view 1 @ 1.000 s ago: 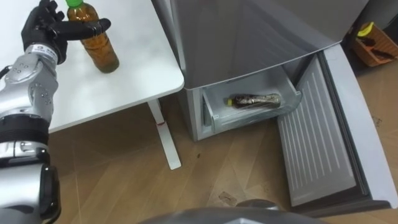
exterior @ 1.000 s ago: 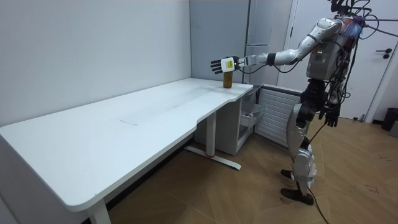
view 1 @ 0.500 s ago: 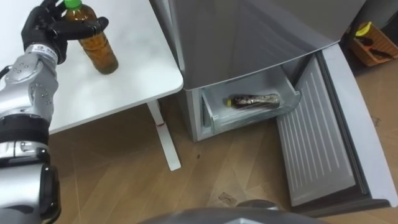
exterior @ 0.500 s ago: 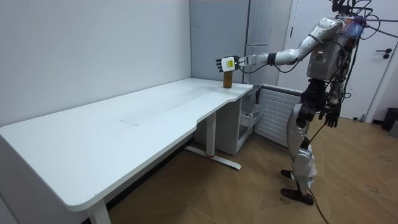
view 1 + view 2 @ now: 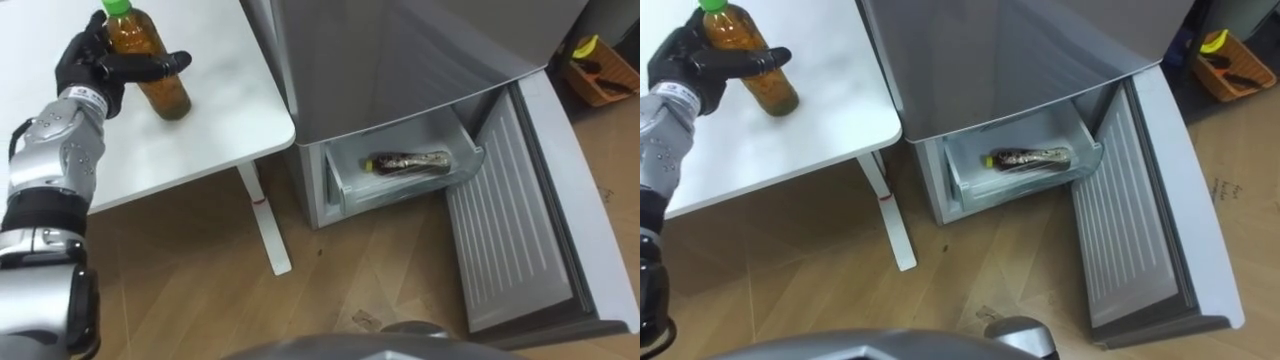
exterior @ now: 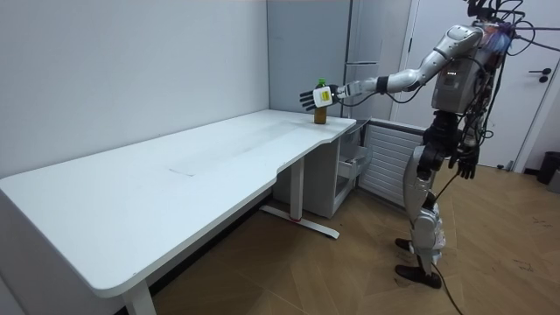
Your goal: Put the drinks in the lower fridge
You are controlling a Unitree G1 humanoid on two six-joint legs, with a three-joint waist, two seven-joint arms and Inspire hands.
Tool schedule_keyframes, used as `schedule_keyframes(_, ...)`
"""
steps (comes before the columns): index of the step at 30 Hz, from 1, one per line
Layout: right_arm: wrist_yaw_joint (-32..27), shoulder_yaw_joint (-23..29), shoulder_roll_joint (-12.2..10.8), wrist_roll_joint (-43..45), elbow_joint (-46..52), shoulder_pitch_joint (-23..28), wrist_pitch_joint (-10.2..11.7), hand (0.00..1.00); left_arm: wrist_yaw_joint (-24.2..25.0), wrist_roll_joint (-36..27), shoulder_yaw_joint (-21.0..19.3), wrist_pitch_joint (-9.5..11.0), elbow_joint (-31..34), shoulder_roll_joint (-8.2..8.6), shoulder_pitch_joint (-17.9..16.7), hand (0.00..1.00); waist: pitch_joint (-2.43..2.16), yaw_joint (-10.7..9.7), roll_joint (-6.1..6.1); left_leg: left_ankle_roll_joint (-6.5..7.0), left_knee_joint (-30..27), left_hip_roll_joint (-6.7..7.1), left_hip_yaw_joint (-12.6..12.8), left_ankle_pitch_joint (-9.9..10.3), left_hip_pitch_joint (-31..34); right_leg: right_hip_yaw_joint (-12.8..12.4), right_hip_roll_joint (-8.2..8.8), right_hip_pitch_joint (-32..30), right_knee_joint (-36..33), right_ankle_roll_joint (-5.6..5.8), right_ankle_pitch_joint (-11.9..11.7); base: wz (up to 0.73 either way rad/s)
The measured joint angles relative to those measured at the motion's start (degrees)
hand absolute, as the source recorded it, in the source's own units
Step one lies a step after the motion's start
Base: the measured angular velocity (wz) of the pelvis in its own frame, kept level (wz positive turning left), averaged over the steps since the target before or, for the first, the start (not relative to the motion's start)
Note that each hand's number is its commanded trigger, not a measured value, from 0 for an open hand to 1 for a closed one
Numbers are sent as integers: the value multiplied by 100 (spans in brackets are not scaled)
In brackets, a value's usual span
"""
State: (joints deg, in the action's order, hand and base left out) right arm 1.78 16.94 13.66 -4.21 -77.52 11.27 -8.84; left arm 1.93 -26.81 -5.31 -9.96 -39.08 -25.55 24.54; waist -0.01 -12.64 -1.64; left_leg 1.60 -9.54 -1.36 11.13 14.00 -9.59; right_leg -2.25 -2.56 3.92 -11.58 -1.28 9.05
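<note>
A bottle of brown drink with a green cap stands upright near the corner of the white table. My left hand is at its left side, open. The thumb lies straight across the bottle's front and the fingers reach behind it. In the room view the left hand is stretched out over the table corner at the bottle. A second bottle lies on its side in the open lower fridge drawer. My right hand hangs by my side.
The lower fridge door is swung open to the right, low over the wooden floor. The grey upper fridge front stands right beside the table edge. An orange basket sits on the floor at the far right.
My left hand has come down and to the right, closer round the bottle, so the thumb now crosses its middle. The bottle has not moved.
</note>
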Motion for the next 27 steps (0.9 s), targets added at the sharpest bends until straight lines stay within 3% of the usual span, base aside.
schedule_keyframes(4,-2,1,1,-9,34,3,-3,0,-4,10,0,0,0,28,0,0,0,3,17,0,0,0,58,0,-9,-4,-2,-1,-3,0,0,-1)
schedule_keyframes(5,-2,1,1,-9,51,3,-2,0,-5,11,0,0,0,29,0,69,2,2,21,0,0,0,64,0,-10,-5,-2,-2,-3,0,0,0)
schedule_keyframes(6,-3,1,0,-9,82,6,-2,0,-5,11,0,0,0,29,0,100,5,1,25,0,0,0,70,0,-10,-5,-2,-2,-3,0,0,0)
schedule_keyframes(20,-31,-4,0,-8,219,4,1,0,-40,170,65,-14,-9,35,0,100,6,11,31,0,15,-3,109,0,1,-4,-3,-19,1,0,0,0)
schedule_keyframes(27,25,-14,1,-4,214,-4,7,0,-6,279,229,-62,-30,164,0,100,3,18,40,0,13,0,109,0,14,-7,-6,-58,-17,0,0,0)
